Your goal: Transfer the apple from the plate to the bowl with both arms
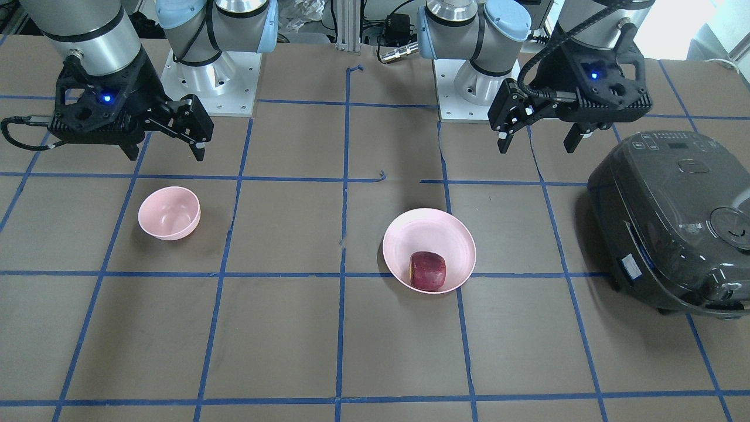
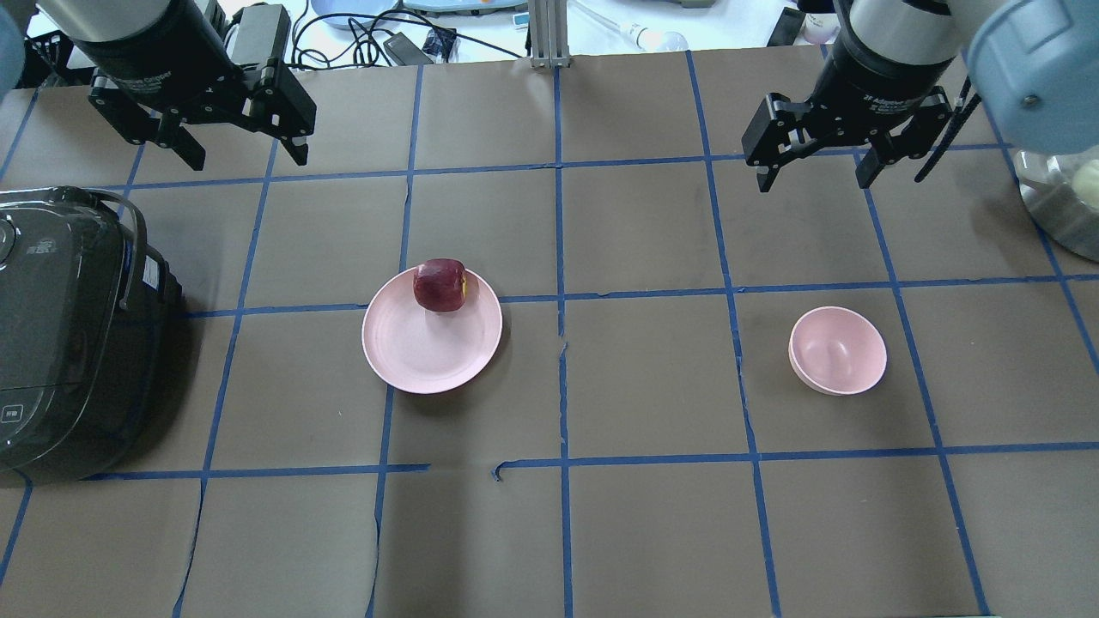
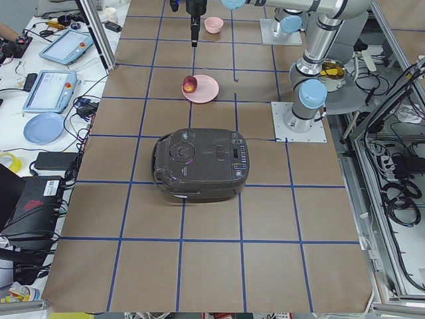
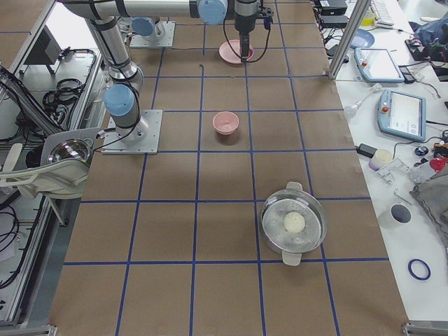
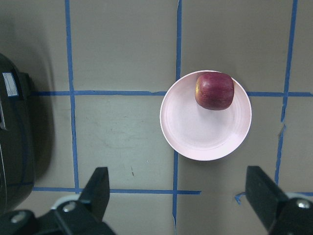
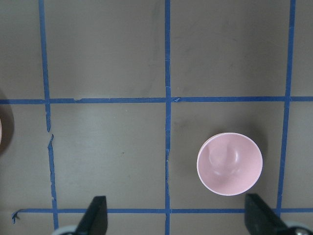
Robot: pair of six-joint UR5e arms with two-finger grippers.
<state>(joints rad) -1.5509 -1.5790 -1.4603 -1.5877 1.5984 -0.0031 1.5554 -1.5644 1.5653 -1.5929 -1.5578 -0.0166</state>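
The apple (image 2: 440, 285) is seen on the plate (image 2: 421, 356), at the rim farthest from the robot. It is well apart from the left gripper (image 2: 248, 160), which is held above the table (image 2: 644, 532) w/ fingers spread wide, nothing gripped. The right gripper (image 2: 814, 182) is also spread wide & empty, apart from the bowl (image 2: 837, 352). The table is covered w/ brown paper & a blue tape grid. A dark rice cooker (image 2: 60, 326) is set at the robot's left. Apple: dark red, blocky, yellowish patch. Plate & bowl: smooth, round, pale pink.
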